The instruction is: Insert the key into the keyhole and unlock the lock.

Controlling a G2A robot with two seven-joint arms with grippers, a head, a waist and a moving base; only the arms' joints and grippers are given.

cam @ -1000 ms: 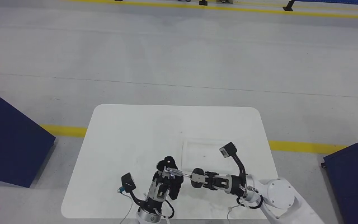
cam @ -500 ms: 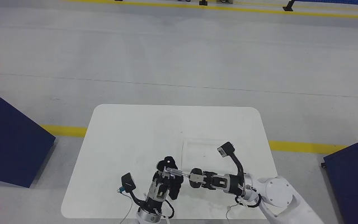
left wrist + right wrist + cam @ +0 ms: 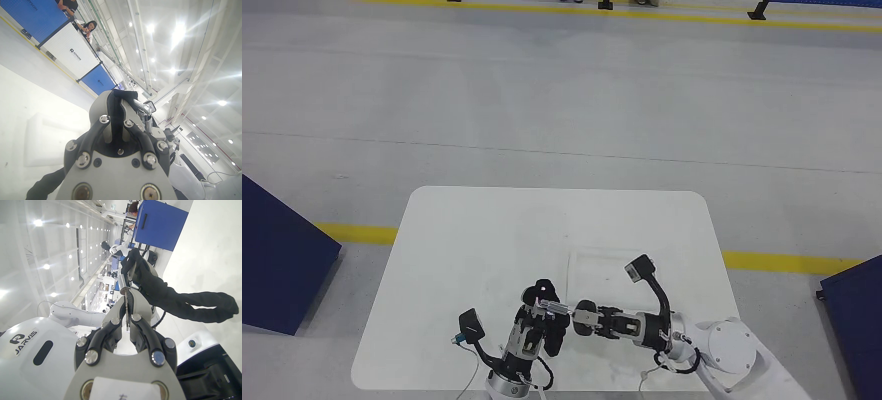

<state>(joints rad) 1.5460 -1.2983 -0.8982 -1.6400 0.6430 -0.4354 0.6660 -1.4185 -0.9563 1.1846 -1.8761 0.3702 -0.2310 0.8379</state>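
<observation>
Key (image 3: 126,313), clamped edge-on in the right gripper (image 3: 128,296), met the lock (image 3: 122,279) clamped in the left gripper (image 3: 122,108); insertion appeared in hand, next requiring axial seating, then rotation.

1. Two grippers: the left gripper (image 3: 545,305) and the right gripper (image 3: 578,312), meeting tip to tip.
2. One lock (image 3: 144,109), clamped in the left gripper.
3. One key (image 3: 126,302), pinched between the right gripper's fingers.
4. One surface (image 3: 462,250), white, beneath both grippers.
5. One white rectangular pad (image 3: 607,268), lying on the surface just beyond the right gripper.
</observation>
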